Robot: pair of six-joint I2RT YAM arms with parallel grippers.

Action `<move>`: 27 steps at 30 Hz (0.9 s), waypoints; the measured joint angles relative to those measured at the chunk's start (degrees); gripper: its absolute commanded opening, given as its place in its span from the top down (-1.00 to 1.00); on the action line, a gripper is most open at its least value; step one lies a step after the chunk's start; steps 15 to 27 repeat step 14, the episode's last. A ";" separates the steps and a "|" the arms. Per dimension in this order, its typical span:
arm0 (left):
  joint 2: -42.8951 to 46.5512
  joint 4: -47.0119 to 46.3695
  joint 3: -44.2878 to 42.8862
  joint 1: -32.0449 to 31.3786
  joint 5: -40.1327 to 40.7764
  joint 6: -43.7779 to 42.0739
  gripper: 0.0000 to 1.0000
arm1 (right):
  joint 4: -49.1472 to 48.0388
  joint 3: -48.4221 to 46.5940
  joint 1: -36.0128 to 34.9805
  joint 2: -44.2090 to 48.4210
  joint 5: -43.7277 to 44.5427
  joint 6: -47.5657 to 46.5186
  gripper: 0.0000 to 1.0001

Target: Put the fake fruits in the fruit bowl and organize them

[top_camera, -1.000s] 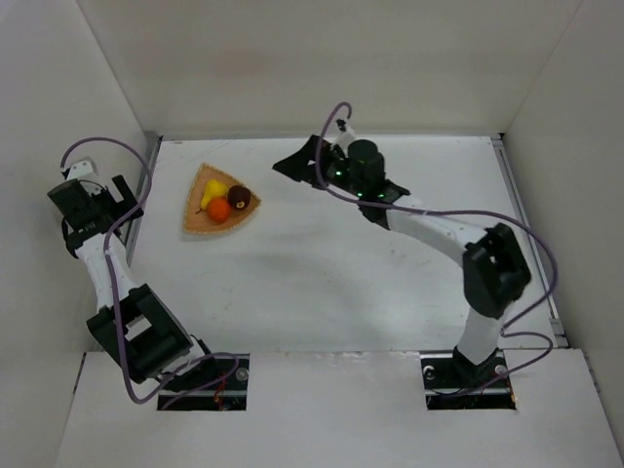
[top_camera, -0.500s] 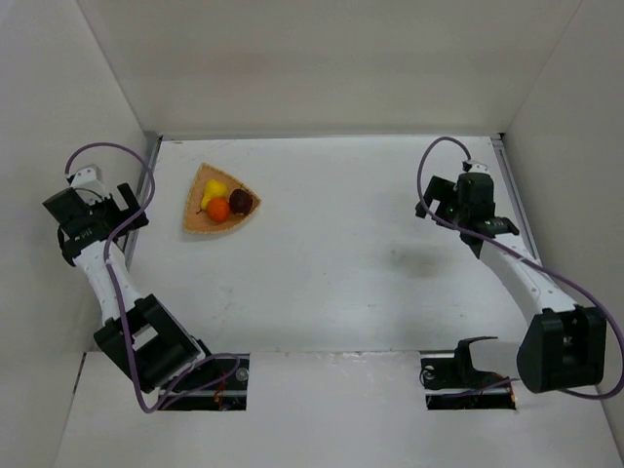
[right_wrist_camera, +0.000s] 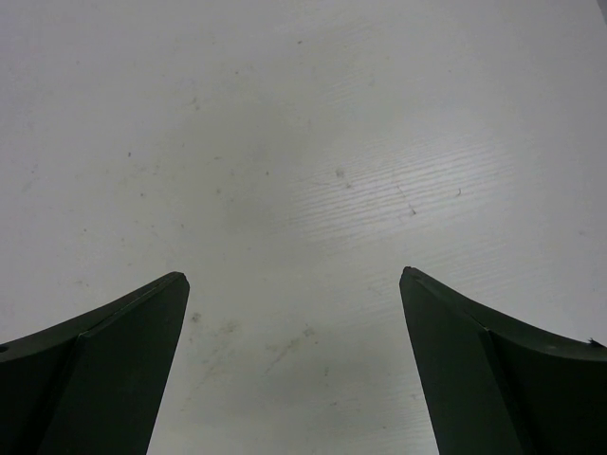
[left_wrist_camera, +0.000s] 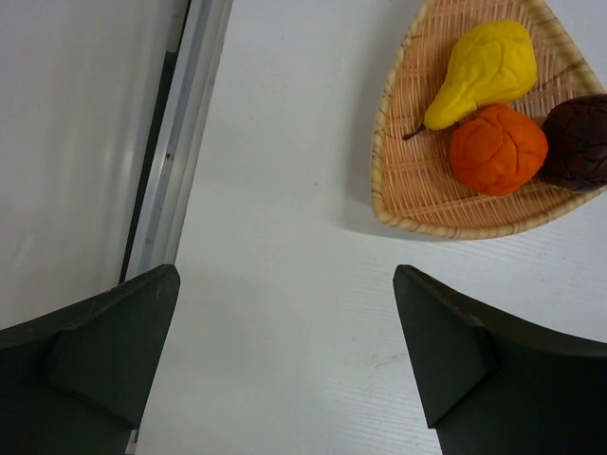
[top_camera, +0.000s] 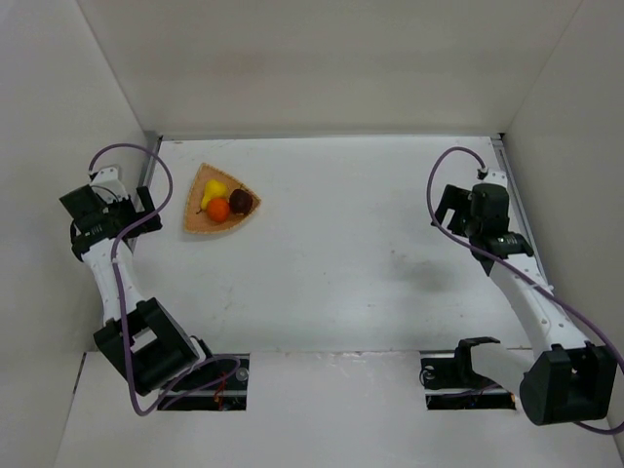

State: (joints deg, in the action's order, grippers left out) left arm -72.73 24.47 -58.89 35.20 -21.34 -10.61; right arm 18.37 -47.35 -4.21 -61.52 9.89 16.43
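Observation:
The tan woven fruit bowl [top_camera: 200, 219] lies at the far left of the table, and it also shows in the left wrist view [left_wrist_camera: 408, 185]. In it lie the yellow pear [top_camera: 213, 191] [left_wrist_camera: 484, 71], the orange [top_camera: 218, 209] [left_wrist_camera: 498, 150] and the dark maroon apple [top_camera: 240, 201] [left_wrist_camera: 580, 142], touching one another. My left gripper [top_camera: 146, 203] [left_wrist_camera: 285, 284] is open and empty, just left of the bowl. My right gripper [top_camera: 450, 207] [right_wrist_camera: 294, 284] is open and empty over bare table at the right.
A metal rail [left_wrist_camera: 175, 142] runs along the table's left edge by the left wall. White walls enclose the table at the back and both sides. Another rail [top_camera: 517, 210] lines the right edge beside the right arm.
The right arm has swung from the far middle of the table back to the right side. The left gripper has shifted a little toward the bowl. The fruits have not moved.

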 measured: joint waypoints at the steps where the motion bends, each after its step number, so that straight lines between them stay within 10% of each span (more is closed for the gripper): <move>1: 0.00 0.00 0.00 -0.11 0.04 -0.07 -1.00 | 0.09 0.15 0.00 -0.02 -0.02 -0.07 -1.00; 27: 0.46 0.28 0.00 -0.96 0.68 -0.37 -1.00 | 0.50 0.37 0.00 -0.11 -0.07 -0.22 -1.00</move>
